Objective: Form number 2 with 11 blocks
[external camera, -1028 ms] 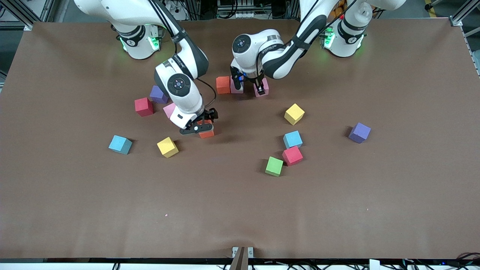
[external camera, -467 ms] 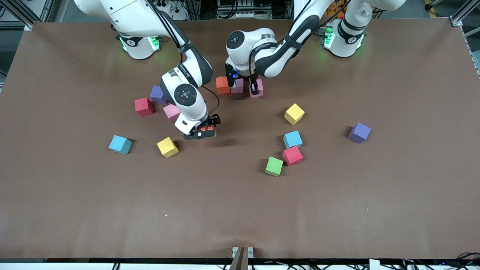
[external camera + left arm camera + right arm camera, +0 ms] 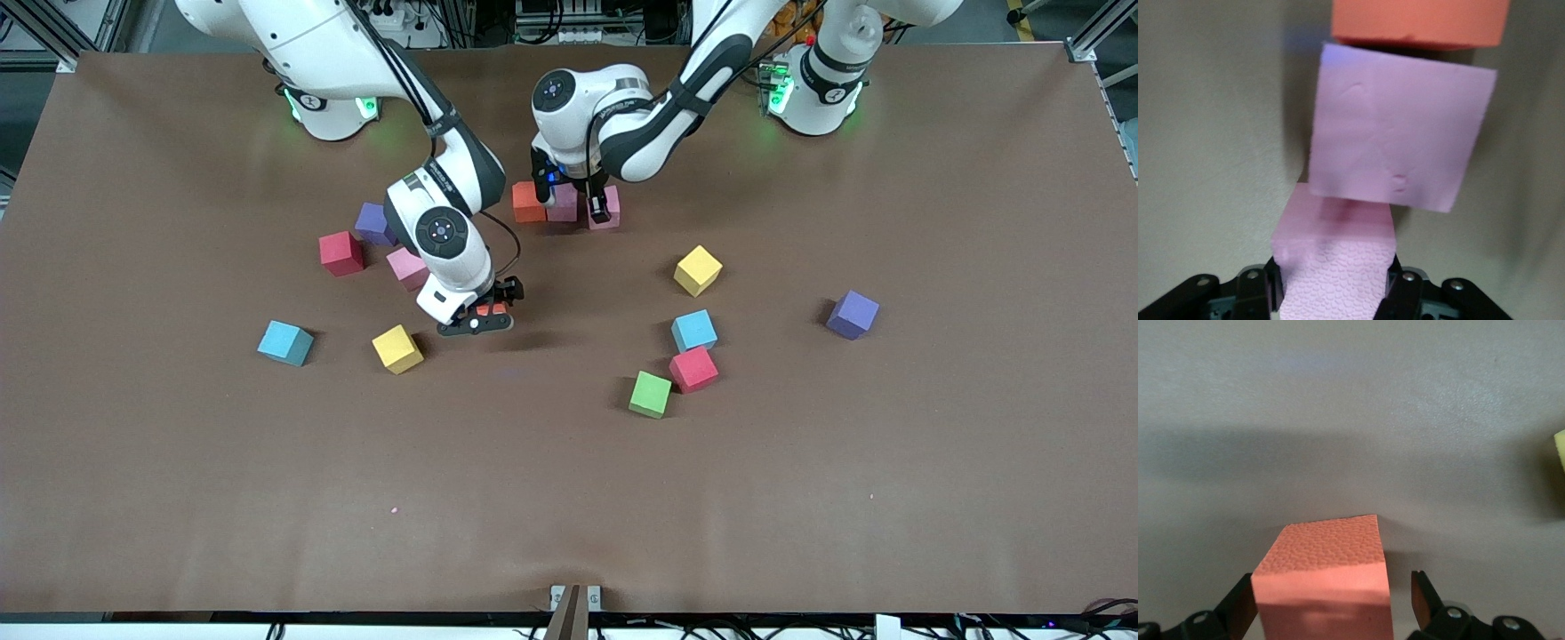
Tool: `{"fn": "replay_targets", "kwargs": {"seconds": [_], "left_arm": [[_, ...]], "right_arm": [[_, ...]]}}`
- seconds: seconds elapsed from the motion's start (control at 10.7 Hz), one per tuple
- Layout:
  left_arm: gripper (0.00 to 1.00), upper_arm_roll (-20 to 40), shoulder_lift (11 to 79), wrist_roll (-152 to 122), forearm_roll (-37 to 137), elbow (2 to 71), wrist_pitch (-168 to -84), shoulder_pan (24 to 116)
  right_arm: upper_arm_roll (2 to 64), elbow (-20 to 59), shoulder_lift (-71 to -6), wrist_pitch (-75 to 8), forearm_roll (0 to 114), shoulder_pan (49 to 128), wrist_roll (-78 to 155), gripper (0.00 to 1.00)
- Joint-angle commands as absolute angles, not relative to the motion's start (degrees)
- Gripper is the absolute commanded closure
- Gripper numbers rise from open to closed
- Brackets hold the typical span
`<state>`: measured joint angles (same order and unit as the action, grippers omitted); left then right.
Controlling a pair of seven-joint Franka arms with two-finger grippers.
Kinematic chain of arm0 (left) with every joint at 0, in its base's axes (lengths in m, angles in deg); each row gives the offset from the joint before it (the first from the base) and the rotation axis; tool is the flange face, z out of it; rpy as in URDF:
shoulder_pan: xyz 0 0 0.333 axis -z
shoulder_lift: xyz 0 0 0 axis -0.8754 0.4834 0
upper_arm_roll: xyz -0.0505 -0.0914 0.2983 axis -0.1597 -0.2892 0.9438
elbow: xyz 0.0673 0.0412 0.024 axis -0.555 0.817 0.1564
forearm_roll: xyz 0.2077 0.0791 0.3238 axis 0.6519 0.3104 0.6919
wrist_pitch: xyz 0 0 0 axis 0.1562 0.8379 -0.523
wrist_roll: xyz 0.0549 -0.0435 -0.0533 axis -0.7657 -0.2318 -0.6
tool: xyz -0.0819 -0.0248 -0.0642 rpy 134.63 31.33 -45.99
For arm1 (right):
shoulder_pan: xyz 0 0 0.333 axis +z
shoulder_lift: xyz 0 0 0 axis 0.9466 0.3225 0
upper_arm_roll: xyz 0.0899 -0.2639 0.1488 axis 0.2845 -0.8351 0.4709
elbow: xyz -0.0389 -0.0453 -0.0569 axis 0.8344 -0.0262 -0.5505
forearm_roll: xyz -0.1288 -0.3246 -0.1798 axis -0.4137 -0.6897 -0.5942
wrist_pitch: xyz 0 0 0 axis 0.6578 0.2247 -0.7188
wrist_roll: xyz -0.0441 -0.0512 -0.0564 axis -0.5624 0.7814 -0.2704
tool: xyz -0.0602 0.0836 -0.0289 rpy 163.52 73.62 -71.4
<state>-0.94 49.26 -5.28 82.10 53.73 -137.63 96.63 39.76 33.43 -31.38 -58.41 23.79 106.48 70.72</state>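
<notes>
On the desk (image 3: 178, 498), the right gripper (image 3: 484, 313) is straddling an orange block (image 3: 1325, 577), its fingers (image 3: 1421, 595) standing released with a gap on one side. At that block's one o'clock, the left gripper (image 3: 594, 206) is grasping a pink block (image 3: 1338, 267) tightly, just beside a second pink block (image 3: 564, 201) that is touching another orange block (image 3: 528, 201). The remaining blocks are lying scattered.
</notes>
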Motion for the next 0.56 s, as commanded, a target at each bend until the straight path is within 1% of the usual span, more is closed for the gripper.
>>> {"fn": "replay_targets", "kwargs": {"seconds": [0.0, 0.09, 0.47], "left_arm": [[0.92, -1.00, 51.11, -5.12, 83.98, 52.74, -137.93, 97.92], [0.92, -1.09, 51.11, -5.03, 84.16, 52.74, -137.93, 97.92], [0.91, -1.09, 51.28, -4.68, 86.18, 52.65, -137.93, 98.18]], "right_arm": [[39.84, 32.78, -31.67, -57.86, 23.93, 106.26, 72.63, 0.63], [39.84, 32.87, -32.80, -57.51, 23.94, 106.17, 72.63, 0.74], [39.67, 30.07, -36.33, -47.95, 23.76, 104.50, 71.66, 0.74]]}}
